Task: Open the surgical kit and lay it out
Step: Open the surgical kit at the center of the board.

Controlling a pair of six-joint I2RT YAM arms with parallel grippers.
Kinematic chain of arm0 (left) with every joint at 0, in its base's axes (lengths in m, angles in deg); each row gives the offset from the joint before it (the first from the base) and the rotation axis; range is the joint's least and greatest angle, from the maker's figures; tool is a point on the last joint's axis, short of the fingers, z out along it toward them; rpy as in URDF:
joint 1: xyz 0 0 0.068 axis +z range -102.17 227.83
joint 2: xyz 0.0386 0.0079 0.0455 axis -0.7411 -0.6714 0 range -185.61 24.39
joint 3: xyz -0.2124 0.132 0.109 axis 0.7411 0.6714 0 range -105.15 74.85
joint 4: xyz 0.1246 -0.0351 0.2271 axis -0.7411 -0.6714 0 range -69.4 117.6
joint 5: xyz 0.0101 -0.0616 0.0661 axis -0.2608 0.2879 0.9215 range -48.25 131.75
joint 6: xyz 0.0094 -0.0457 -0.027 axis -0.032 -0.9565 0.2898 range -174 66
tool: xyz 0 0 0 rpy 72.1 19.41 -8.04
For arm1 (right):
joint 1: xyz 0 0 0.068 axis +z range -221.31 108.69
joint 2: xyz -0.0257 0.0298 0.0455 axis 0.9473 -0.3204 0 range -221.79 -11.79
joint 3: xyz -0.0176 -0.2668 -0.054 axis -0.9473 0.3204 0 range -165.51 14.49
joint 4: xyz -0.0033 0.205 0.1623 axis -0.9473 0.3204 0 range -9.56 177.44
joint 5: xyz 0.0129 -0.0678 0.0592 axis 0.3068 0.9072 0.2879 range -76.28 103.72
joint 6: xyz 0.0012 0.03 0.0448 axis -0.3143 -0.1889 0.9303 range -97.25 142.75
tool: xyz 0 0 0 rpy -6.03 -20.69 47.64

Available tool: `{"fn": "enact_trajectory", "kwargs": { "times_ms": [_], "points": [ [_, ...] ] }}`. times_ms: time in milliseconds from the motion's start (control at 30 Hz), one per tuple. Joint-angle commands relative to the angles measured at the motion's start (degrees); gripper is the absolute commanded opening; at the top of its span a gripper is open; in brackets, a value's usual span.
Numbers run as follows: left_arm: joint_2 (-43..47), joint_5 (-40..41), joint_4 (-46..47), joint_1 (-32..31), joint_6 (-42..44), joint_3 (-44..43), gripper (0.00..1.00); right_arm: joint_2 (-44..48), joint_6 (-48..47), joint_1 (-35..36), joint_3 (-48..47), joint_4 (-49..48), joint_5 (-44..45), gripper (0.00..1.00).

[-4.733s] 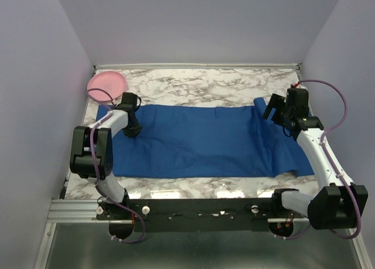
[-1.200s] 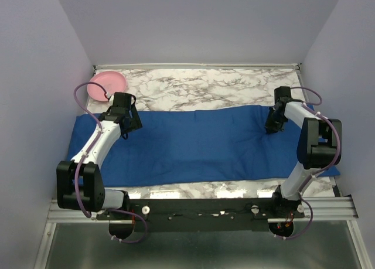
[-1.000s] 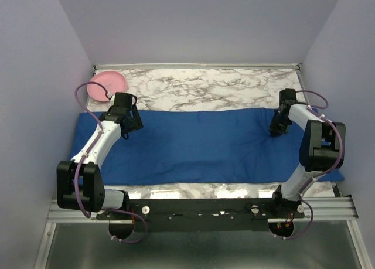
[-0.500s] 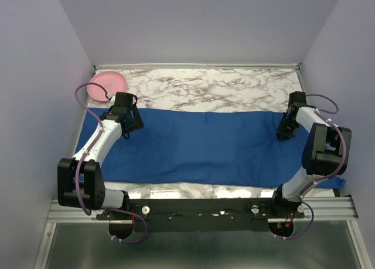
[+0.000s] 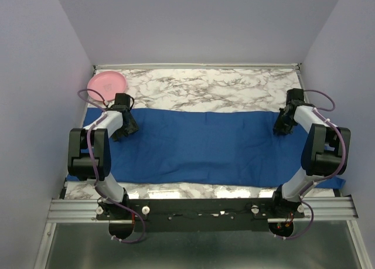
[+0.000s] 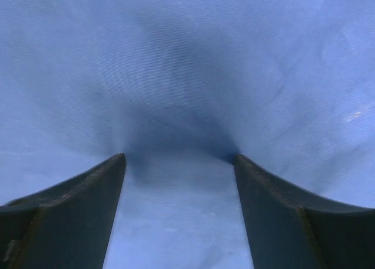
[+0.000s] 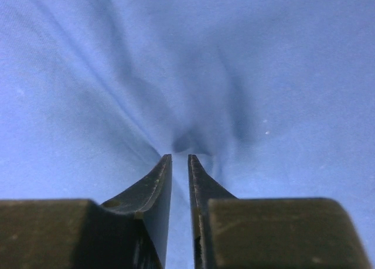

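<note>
The surgical kit shows as a large royal-blue cloth wrap [image 5: 205, 146] spread flat across the marble table, from the left edge to the right. My left gripper [image 5: 125, 130] points down onto the cloth's far left part. In the left wrist view it [image 6: 179, 159] is open wide, both fingertips [image 6: 117, 163] resting on the blue cloth [image 6: 187, 75] with nothing between them. My right gripper [image 5: 282, 127] is down on the cloth's far right part. In the right wrist view it [image 7: 179, 156] stands open by a narrow slit, and creases in the cloth [image 7: 117, 75] run towards its tips.
A pink plate [image 5: 107, 83] sits at the back left corner of the marble table [image 5: 205, 87]. The cloth's ends reach the table's left and right sides. Lilac walls close in the table on three sides, and the arms' mounting rail [image 5: 199, 209] runs along the near edge.
My right gripper dragged the cloth's right end outward, flattening it, then loosened its jaws and drew back slightly. My left arm folded back and its gripper came down onto the cloth.
</note>
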Motion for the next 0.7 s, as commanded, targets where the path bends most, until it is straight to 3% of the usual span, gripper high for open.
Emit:
{"fn": "enact_trajectory", "kwargs": {
  "times_ms": [0,133,200,367,467,667],
  "points": [
    [-2.86,-0.93,-0.02,0.34,-0.73,0.23,0.74,0.68,-0.69,1.43,0.37,-1.3,0.25,0.32],
    [-4.44,-1.98,-0.11,0.34,-1.34,1.47,0.56,3.14,-0.61,2.31,0.28,-1.22,1.39,0.48],
    [-4.8,-2.34,-0.11,0.34,-1.78,2.34,0.41,5.07,-0.69,2.57,0.28,-1.22,1.57,0.53],
    [-4.71,-2.52,-0.02,3.06,-3.01,4.1,0.12,8.24,-0.87,3.28,-0.16,-0.95,2.01,0.54],
    [-4.45,-2.08,-0.45,4.11,-3.63,4.28,0.01,9.12,-0.96,3.45,-0.25,-0.87,1.92,0.54],
    [-2.08,0.56,-1.95,6.83,-5.56,5.51,0.0,9.56,-1.04,3.45,-0.16,-1.04,1.66,0.54]
  ]
}}
